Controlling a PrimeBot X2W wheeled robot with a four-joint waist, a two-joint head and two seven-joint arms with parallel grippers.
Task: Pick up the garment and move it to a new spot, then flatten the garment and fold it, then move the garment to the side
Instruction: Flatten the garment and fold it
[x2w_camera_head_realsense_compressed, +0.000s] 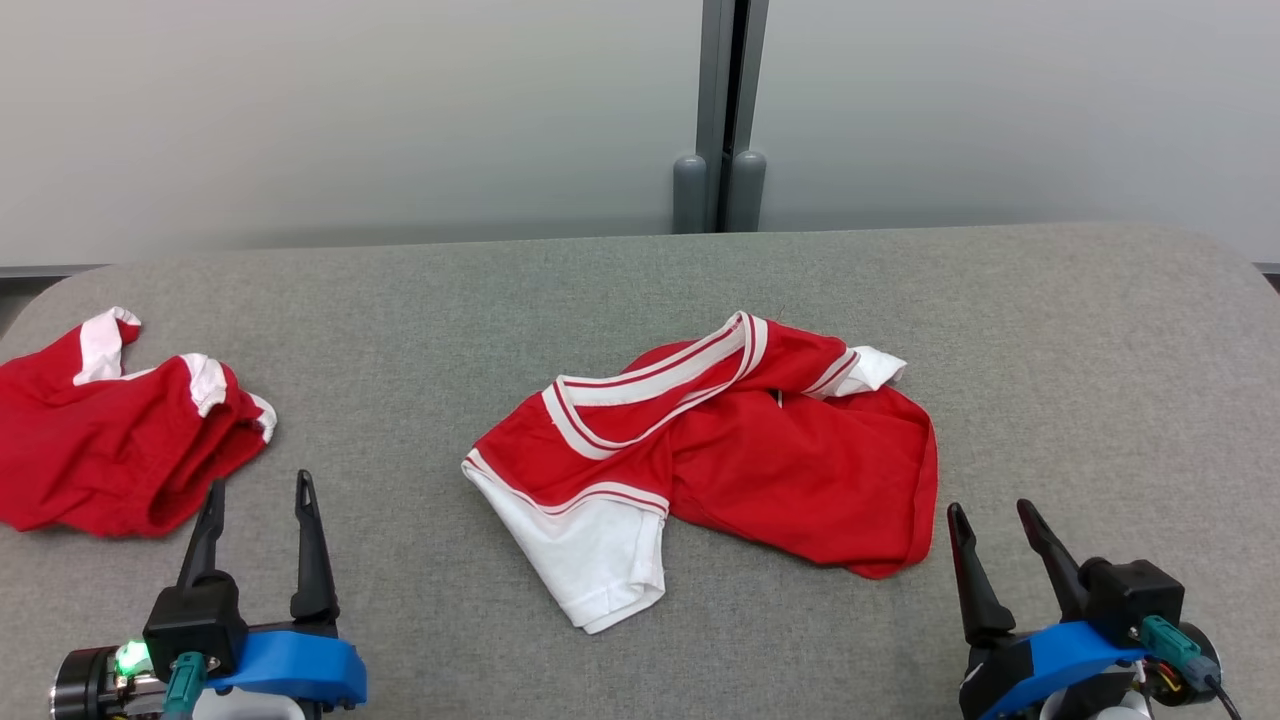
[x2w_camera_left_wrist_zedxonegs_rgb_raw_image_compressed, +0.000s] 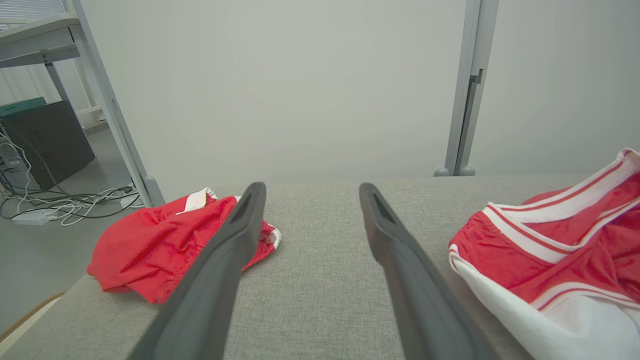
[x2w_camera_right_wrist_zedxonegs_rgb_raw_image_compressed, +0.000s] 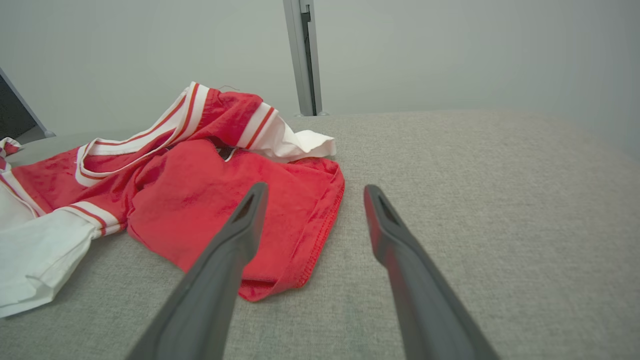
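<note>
- a crumpled red fabric jersey with white striped trim (x2w_camera_head_realsense_compressed: 790, 460) lies in the middle of the grey cloth-covered table (x2w_camera_head_realsense_compressed: 1080, 340), one white sleeve pointing toward the near edge.
- the left gripper (x2w_camera_head_realsense_compressed: 260, 482) is at the front left, its two dark fingers spread apart and holding nothing.
- the right gripper (x2w_camera_head_realsense_compressed: 991, 506) is near the jersey's right hem, its fingers likewise parted and empty.
- a bunched red garment with white bands (x2w_camera_head_realsense_compressed: 110, 450) lies at the table's left edge, well apart from the jersey.

I see a grey fabric-covered table (x2w_camera_head_realsense_compressed: 1080, 340) with rounded far corners. A crumpled red-and-white garment (x2w_camera_head_realsense_compressed: 800, 460) lies at its middle (one white sleeve nearest me); a second red garment (x2w_camera_head_realsense_compressed: 100, 450) lies at the left edge.
</note>
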